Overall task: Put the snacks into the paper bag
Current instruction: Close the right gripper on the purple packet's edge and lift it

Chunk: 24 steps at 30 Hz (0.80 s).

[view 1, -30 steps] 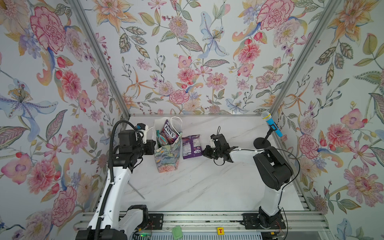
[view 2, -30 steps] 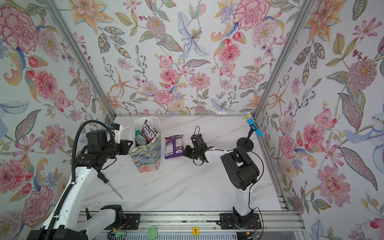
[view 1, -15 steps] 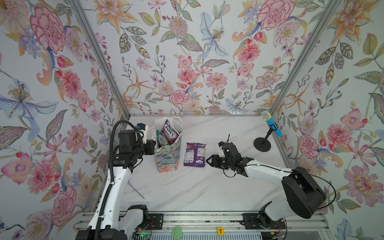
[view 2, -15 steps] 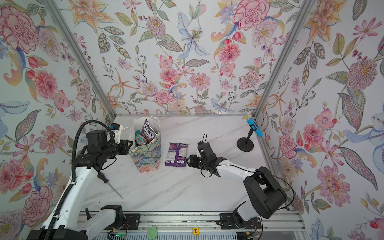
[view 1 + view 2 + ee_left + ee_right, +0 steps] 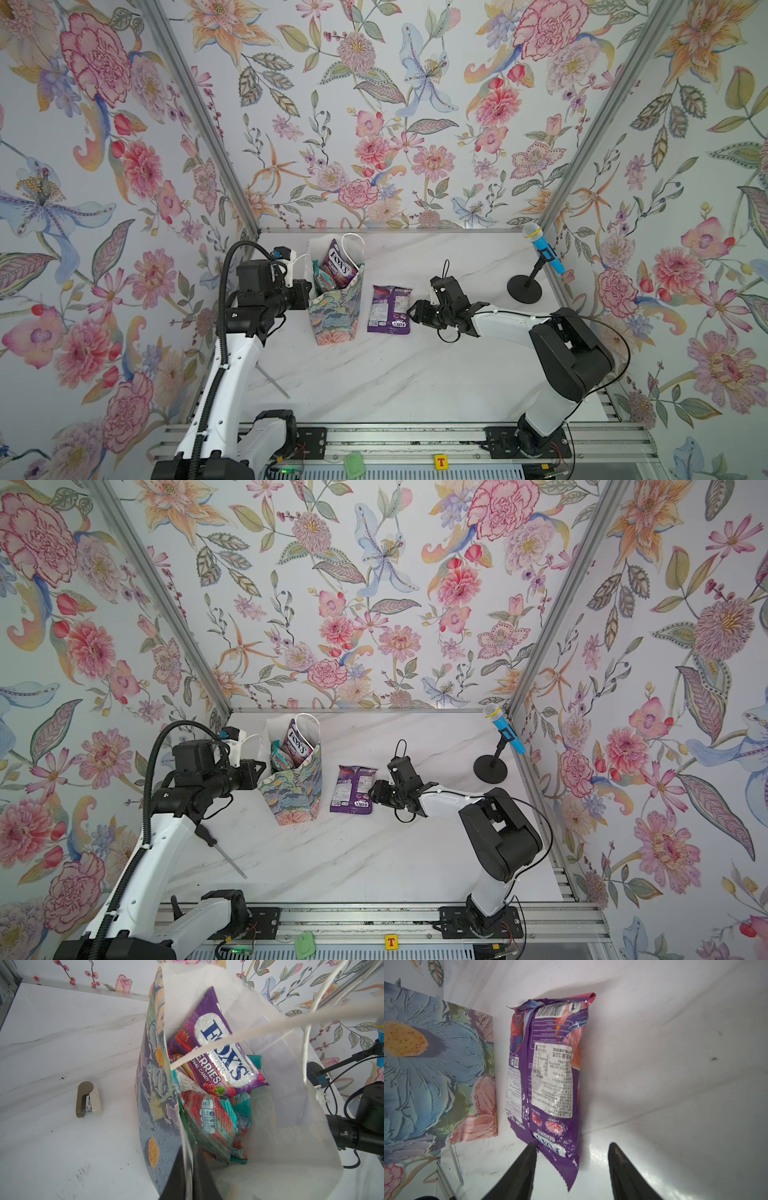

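The left claw is clamped on the rim of the paper bag, with snack pouches inside, just beyond its tips. The right claw is open. The purple pouch lies flat on the table, its near end between the fingers, ungripped.

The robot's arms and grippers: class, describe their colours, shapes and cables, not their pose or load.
Both arms have white links with black joint housings. The left arm carries a thick ribbed black conduit; the right arm trails thin black cables. The left gripper and right gripper each have two black tapering fingers.
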Available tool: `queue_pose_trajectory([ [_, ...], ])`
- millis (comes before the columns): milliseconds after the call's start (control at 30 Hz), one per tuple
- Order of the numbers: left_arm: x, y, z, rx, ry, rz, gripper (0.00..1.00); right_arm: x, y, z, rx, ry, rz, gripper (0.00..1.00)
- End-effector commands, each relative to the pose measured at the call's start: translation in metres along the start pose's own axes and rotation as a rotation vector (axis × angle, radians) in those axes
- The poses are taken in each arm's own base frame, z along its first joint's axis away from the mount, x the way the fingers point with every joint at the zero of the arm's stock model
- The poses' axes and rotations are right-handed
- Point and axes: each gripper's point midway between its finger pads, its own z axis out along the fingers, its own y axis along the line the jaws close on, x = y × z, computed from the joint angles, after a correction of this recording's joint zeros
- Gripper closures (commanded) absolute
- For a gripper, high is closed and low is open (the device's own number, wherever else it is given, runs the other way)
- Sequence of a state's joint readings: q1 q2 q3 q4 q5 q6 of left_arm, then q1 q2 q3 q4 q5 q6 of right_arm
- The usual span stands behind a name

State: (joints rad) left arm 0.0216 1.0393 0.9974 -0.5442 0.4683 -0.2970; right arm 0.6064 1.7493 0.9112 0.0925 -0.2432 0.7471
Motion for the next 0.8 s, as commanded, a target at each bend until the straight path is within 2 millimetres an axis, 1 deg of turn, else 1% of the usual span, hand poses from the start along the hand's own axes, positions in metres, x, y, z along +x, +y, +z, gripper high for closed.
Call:
queue_pose_trajectory([
  [0,0.012,0.003,0.002,0.0,0.038,-0.023,0.91,-0.016,0.013,0.008,-0.029,-0.038,0.007,0.42],
  [333,0.012,0.003,0.001,-0.003,0.036,-0.018,0.91,-0.019,0.019,0.042,-0.042,-0.008,0.026,0.43],
  [400,0.011,0.003,0.0,-0.003,0.033,-0.018,0.91,-0.019,0.018,0.048,-0.046,-0.001,0.034,0.45],
  [433,0.011,0.003,0.0,-0.004,0.034,-0.018,0.91,-0.019,0.019,0.051,-0.052,0.003,0.039,0.48],
  [467,0.011,0.003,0.0,-0.003,0.034,-0.019,0.91,-0.018,0.018,0.054,-0.057,0.006,0.045,0.54],
  [533,0.012,0.003,0.0,-0.002,0.037,-0.018,0.91,-0.019,0.02,0.055,-0.065,-0.002,0.049,0.71],
  [600,0.012,0.003,0.0,-0.004,0.038,-0.017,0.91,-0.024,0.024,0.051,-0.083,-0.022,0.047,0.83],
  [700,0.011,0.003,0.0,-0.005,0.036,-0.016,0.91,-0.034,0.037,0.036,-0.109,-0.057,0.021,0.95],
  [733,0.012,0.004,0.001,-0.006,0.038,-0.017,0.91,-0.039,0.042,0.028,-0.114,-0.073,0.007,0.99],
  [767,0.012,0.003,0.001,-0.004,0.037,-0.017,0.91,-0.044,0.049,0.019,-0.118,-0.09,-0.011,1.0],
])
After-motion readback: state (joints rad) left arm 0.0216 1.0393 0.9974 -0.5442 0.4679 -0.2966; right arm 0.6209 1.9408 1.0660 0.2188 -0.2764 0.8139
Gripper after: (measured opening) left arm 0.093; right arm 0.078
